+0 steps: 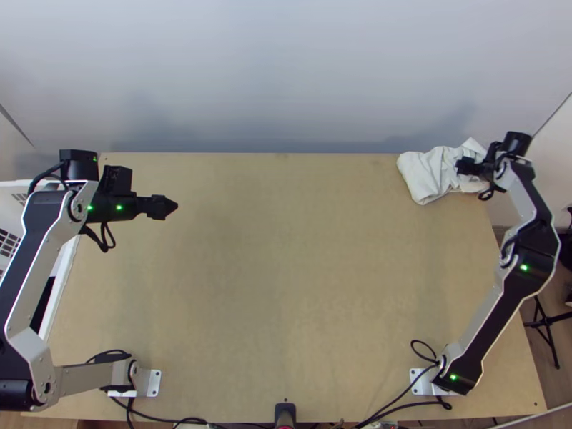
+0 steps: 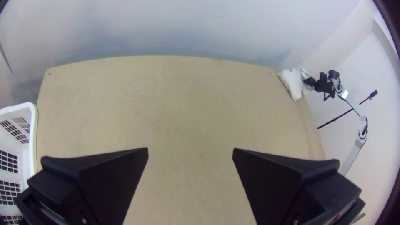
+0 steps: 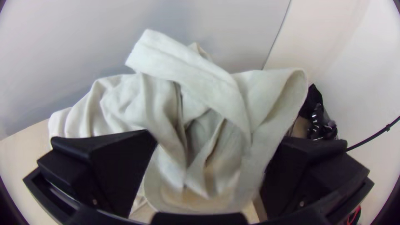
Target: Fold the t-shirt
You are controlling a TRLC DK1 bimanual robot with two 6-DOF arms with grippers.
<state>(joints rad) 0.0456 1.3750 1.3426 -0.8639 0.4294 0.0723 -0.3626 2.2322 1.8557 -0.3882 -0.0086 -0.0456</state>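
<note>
One bunched t-shirt [image 1: 427, 175], surface's [image 1: 286, 286] far right corner; right end effector [image 1: 459, 166] there, left end effector [image 1: 176, 206] toward left edge; both spread, wide room between.

- Your left arm [image 1: 32, 264] stands from its base at the top view's lower left, swings outward, then climbs that side and turns inward.
- Its wrist [image 1: 109, 206] holds the left gripper [image 1: 171, 206] out toward the middle — you see the two black fingers [image 2: 112, 179] spread wide apart in the wrist view.
- Your right arm [image 1: 528, 261] reaches up the right side, bent at the elbow.
- The right gripper [image 1: 460, 166] points inward at the upper right, its fingers [image 3: 112, 166] well apart — you have green lights glowing on both arms.
</note>
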